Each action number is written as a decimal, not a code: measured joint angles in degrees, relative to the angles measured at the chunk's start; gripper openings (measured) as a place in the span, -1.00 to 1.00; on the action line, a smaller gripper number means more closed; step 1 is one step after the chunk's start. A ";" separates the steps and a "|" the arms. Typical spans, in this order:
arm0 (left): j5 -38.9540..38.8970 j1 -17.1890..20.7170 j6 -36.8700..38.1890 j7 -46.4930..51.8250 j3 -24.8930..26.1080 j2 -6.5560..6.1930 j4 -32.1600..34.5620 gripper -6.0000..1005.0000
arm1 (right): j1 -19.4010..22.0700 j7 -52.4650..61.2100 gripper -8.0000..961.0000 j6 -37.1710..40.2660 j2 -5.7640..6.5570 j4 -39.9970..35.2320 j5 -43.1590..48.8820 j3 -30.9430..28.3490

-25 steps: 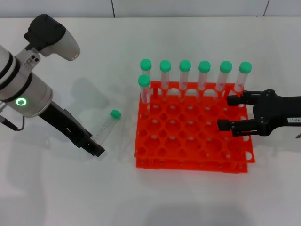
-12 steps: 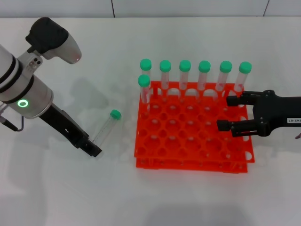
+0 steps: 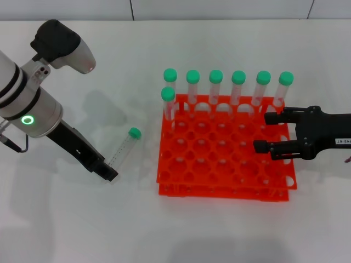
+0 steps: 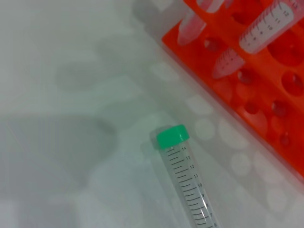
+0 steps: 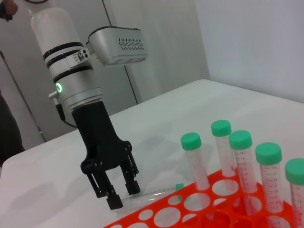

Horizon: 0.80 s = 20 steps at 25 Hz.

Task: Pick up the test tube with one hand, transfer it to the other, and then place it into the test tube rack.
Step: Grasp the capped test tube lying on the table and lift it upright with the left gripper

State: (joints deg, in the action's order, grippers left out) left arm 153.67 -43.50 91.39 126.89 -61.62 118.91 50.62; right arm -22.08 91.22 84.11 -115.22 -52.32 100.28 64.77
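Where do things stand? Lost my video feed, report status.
Left gripper open, low at the base of the clear green-capped test tube, which lies flat on the white table. Right gripper open over the orange-red rack. Nothing blocking.

A plain white worktop point(image 3: 230, 38) fills nearly the whole head view, smooth and matte, with soft grey shadows lying on it toward its left edge. Beyond its far edge runs a pale wall point(image 3: 219, 8) divided by thin dark seams. In the right wrist view, a white wall point(image 5: 256, 42) meets light grey panels point(image 5: 166, 57) behind the worktop. The lighting is even and diffuse.
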 joint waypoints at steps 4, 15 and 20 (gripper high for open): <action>0.46 -0.09 -0.35 0.20 -0.03 0.00 -0.35 0.09 | -0.04 0.00 0.72 0.00 0.00 0.02 0.00 0.00; 0.87 -0.09 -1.06 0.87 -0.51 0.00 -0.35 -0.06 | -0.03 0.01 0.72 0.09 0.00 -0.09 0.00 0.00; 1.25 -0.09 -1.23 1.64 -0.58 0.00 -0.40 -0.17 | -0.01 0.01 0.72 0.04 0.00 -0.08 0.00 0.00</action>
State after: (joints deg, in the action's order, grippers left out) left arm 154.92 -43.59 90.16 128.53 -62.20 118.91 50.22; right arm -22.09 91.23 84.15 -115.22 -52.40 100.29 64.77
